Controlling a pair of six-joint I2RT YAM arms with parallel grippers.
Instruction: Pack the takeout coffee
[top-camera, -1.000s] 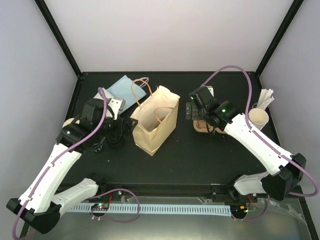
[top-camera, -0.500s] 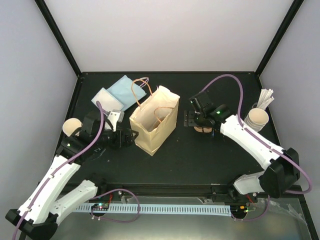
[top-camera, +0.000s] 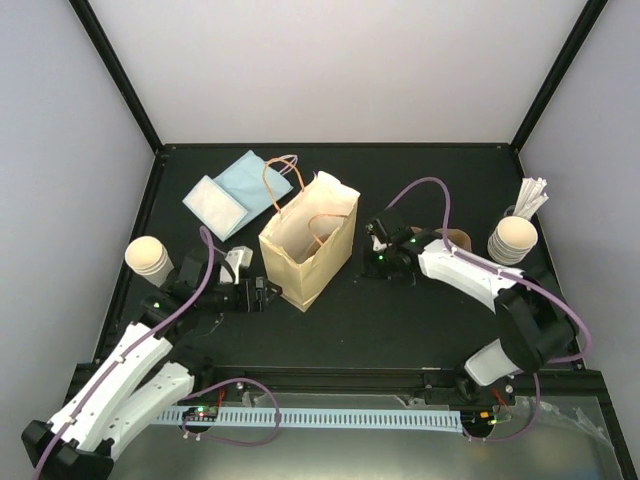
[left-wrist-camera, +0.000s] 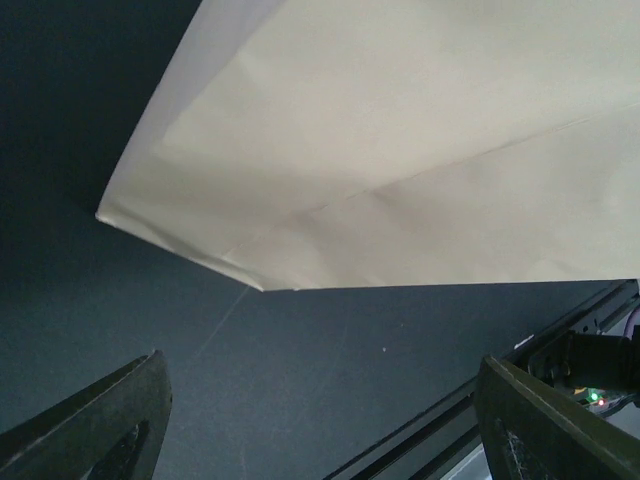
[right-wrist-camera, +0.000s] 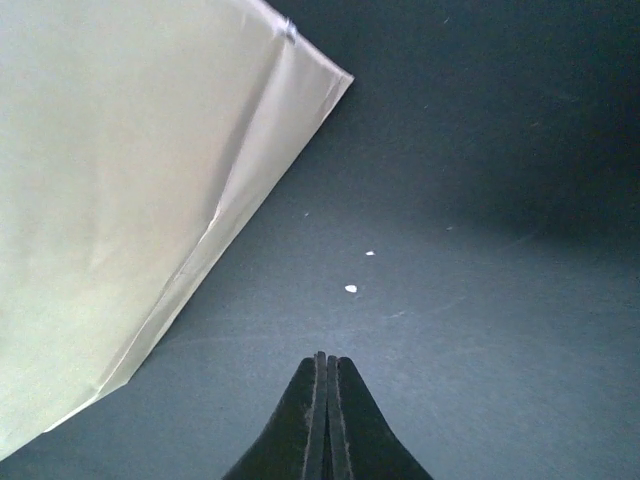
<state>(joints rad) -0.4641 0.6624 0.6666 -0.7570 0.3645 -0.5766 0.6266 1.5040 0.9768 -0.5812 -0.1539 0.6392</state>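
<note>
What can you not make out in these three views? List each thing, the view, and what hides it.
- Brown carrier, top view: mostly hidden behind the right arm.
- Single cup, top view: too small to tell whether it is lidded or filled.
- Paper bag, both wrist views: mostly cut off by the frame edges.

- A black table (top-camera: 400, 310) (matte, with a few pale specks) fills the middle.
- Behind the table rises a plain pale wall (top-camera: 340, 70), evenly lit.
- Black posts (top-camera: 115, 70) slant up from the table's far corners.
- Below the table's near edge lies a grey metal surface (top-camera: 350, 455).
</note>
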